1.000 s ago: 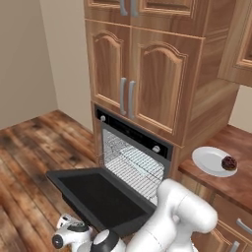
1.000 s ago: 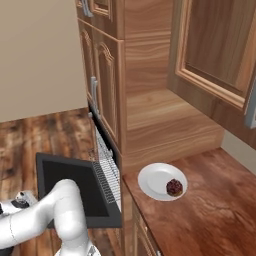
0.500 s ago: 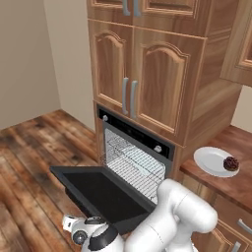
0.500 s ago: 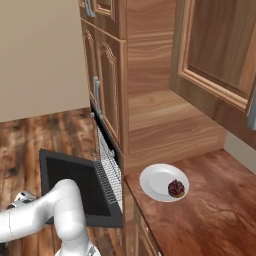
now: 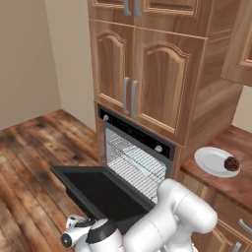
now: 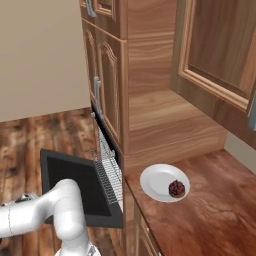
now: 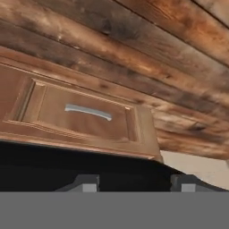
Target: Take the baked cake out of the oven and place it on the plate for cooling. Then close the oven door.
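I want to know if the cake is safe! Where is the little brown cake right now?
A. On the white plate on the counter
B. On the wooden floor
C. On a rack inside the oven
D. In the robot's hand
A: the baked cake sits on the plate, near its rim, on the wooden counter beside the oven, whose racks look bare.

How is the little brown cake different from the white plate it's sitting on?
The baked cake is dark brown and bumpy; the plate is plain white and smooth. The cake is a small lump, the plate wide and flat. The cake sits near the plate's edge, not its middle. Both are roundish.
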